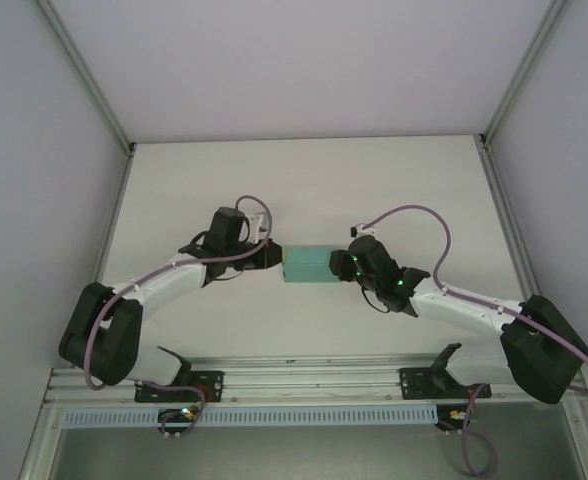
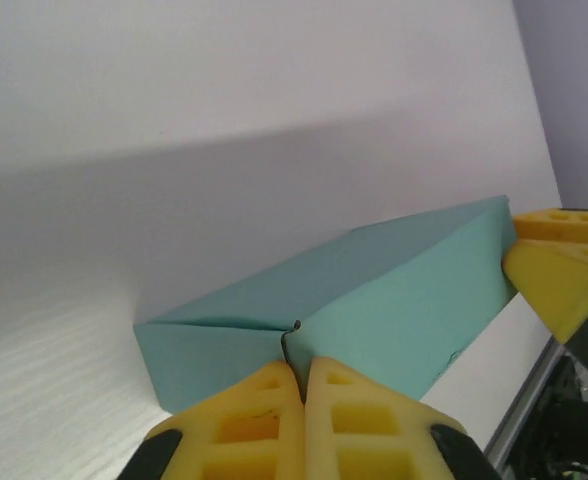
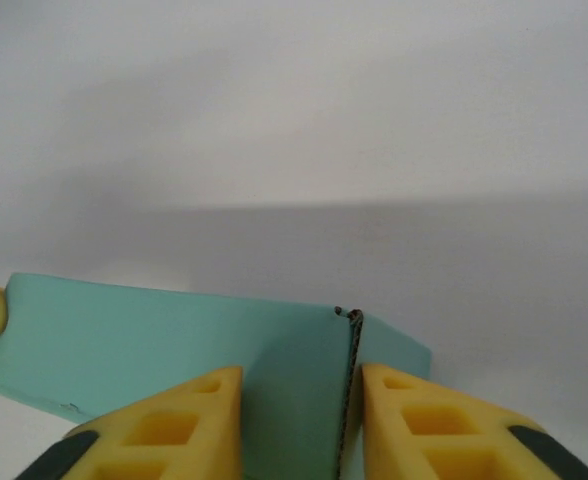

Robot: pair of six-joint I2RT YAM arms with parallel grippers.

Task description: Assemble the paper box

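Left wrist view first: the left fingers (image 2: 259, 415) are pressed together with no gap between the pads. Their joined tips sit right at the near end of the paper box (image 2: 404, 300), where two folded edges meet in a small notch. Whether a sliver of card is caught between them I cannot tell. From those tips the box runs straight away, its long axis pointing at the right fingers (image 2: 559, 280), which sit against its far end.

Right wrist view gives the opposite end. There the right fingers stand spread, with part of the box's end between them, and a raw card edge rises in the gap, closer to one finger than the other. Whether either pad presses on the card is not clear.

Top external view sets the two together. The box is held above the worktop (image 1: 304, 180), closed into a small rectangular block with its long axis running side to side. The left fingers are at its left end and the right fingers at its right end, each arm about as near to its own end.

The coming move seems to turn on that end-to-end line: a push from either side travels along the box's length toward the other fingers. The raw edge at the right end looks like the part left to tuck, and the right fingers are the ones placed for it.
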